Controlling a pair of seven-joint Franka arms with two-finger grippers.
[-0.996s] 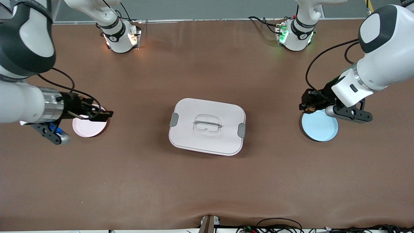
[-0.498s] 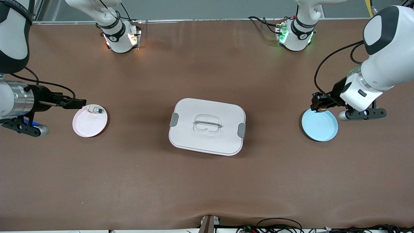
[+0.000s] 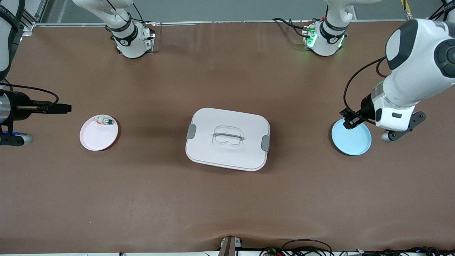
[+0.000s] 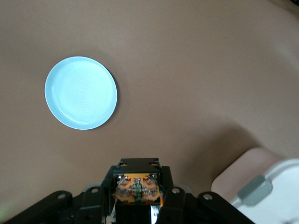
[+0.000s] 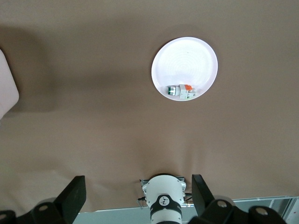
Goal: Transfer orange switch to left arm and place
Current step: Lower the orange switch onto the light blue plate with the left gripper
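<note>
**A:** Black fingers on the right gripper (image 3: 65, 107) first. How do they stand?

**B:** Spread wide, with nothing between them. It hangs over bare table at the right arm's end, just beside the pink plate (image 3: 94, 139), and that arm is still drawing back. The green-capped switch (image 3: 105, 121) lies on that plate, but it is not our part.

**A:** Then the box (image 3: 213, 153)?

**B:** It sits mid-table between the two plates, with its lid on.

**A:** And the orange switch (image 4: 138, 187)?

**B:** It is pinched in the left gripper (image 3: 348, 120), up over the edge of the blue plate (image 3: 355, 142) at the left arm's end. The left wrist view shows its orange-and-clear end between the closed fingers.

**A:** How will it handle?

**B:** I'd judge it light and rigid. It is hard plastic, small and probably smooth, so it could twist or slip in a loose pinch. The contact end looks like the delicate part. For a handover, the right gripper should close squarely across whatever part of the body sticks out free.
</note>
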